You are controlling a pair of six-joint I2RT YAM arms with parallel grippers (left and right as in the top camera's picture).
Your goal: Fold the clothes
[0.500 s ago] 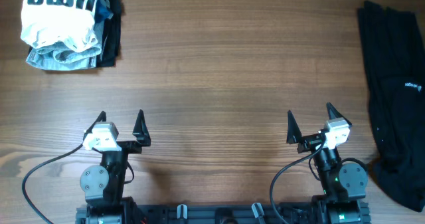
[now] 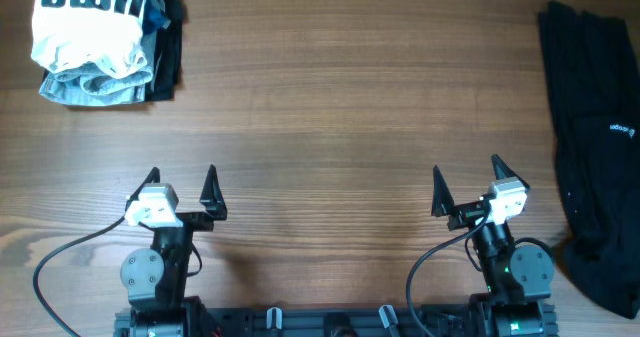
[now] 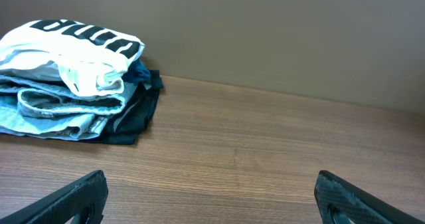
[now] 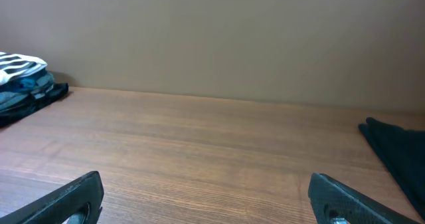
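A stack of folded clothes [image 2: 100, 42] lies at the far left corner, white with black stripes on top, grey and dark pieces below. It also shows in the left wrist view [image 3: 70, 78] and at the left edge of the right wrist view [image 4: 23, 84]. A black unfolded garment [image 2: 595, 147] lies stretched along the right edge and shows in the right wrist view [image 4: 398, 147]. My left gripper [image 2: 181, 177] is open and empty near the front edge, as the left wrist view [image 3: 212, 197] shows. My right gripper [image 2: 467, 172] is open and empty near the front right, as its own view [image 4: 206, 197] shows.
The wooden table [image 2: 330, 127] spans the whole view. Cables run from both grippers back to the front edge. A plain wall stands behind the table's far edge [image 4: 212, 38].
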